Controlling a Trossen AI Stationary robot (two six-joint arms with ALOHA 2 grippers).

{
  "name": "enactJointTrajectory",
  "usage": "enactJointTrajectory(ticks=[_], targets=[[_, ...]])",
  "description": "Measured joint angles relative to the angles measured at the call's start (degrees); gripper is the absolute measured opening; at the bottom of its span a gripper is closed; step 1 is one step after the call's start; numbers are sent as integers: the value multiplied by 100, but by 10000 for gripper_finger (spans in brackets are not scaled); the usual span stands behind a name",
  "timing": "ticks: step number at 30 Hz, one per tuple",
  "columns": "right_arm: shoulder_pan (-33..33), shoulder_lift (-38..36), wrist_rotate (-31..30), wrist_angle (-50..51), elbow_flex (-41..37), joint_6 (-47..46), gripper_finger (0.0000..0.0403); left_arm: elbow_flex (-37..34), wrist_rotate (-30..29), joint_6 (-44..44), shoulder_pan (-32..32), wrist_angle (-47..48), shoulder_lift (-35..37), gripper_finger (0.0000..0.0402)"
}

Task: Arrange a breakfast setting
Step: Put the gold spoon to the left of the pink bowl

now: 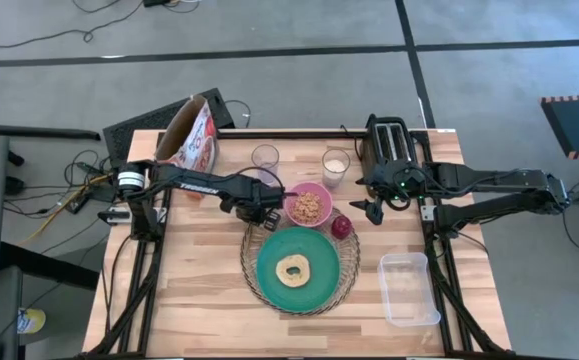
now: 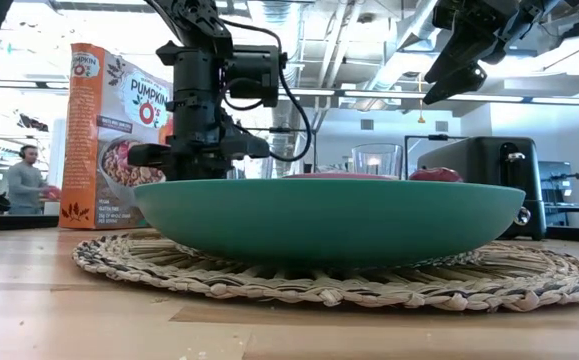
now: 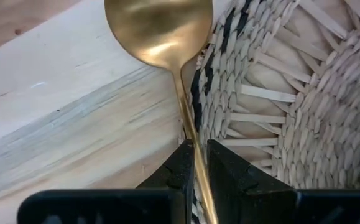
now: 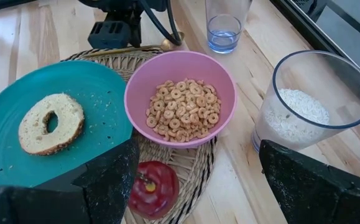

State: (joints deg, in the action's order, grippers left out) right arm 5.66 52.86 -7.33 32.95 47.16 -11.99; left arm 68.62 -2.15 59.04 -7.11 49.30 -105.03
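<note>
Breakfast things are gathered on the wooden table [image 1: 199, 300], and the round woven charger [image 1: 347, 270] is taken as the landmark for all of them. The round teal plate [image 1: 314, 255] is set on the charger's middle, and the tan bagel [image 1: 294, 269] lies flat on that plate. The smaller pink bowl [image 1: 309, 204], filled with cereal rings, rests on the charger's far rim, touching the plate's edge. The dark red fruit [image 1: 341, 226] is placed on the charger's rim just beside the bowl, on the side toward the black toaster [image 1: 390, 142].

The left gripper [image 1: 266, 213] is lowered at the charger's far left edge, close beside the bowl. Its fingers [image 3: 183, 168] are closed tightly on the handle of the small spoon [image 3: 161, 31]. The spoon's gold head is seen over bare wood just outside the woven rim, while the handle runs along that rim; whether the head touches the table cannot be told.

The right gripper [image 1: 372, 209] is held in the air off the charger's far right side, near the toaster, with its fingers spread wide and nothing between them.

Beyond the charger, two glasses [image 1: 266, 157] [image 1: 336, 165] are stood, one holding white grains. A cereal box [image 1: 191, 135] is found at the far left corner, and a clear plastic tub [image 1: 407, 288] is set to the charger's right.
</note>
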Motion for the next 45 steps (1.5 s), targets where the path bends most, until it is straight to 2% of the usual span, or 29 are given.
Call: enactJointTrajectory(ticks=[7, 17, 26, 30, 33, 41, 45], targets=[[1, 0, 2, 2, 0, -2, 360, 2, 181, 12, 4, -76, -4, 29], [0, 0, 2, 0, 0, -4, 360, -310, 31, 71, 4, -287, 8, 32], [-1, 0, 3, -13, 0, -6, 360, -362, 33, 66, -4, -511, -7, 98], [0, 0, 3, -18, 0, -4, 360, -409, -11, 11, -4, -520, -7, 109], [2, 0, 3, -29, 0, -4, 360, -408, -38, -71, -5, -526, -7, 94], [1, 0, 2, -39, 0, -3, 360, -403, -111, -134, -7, -505, -4, 13], [1, 0, 2, -39, 0, -4, 360, -391, -129, -135, -4, -522, -4, 7]])
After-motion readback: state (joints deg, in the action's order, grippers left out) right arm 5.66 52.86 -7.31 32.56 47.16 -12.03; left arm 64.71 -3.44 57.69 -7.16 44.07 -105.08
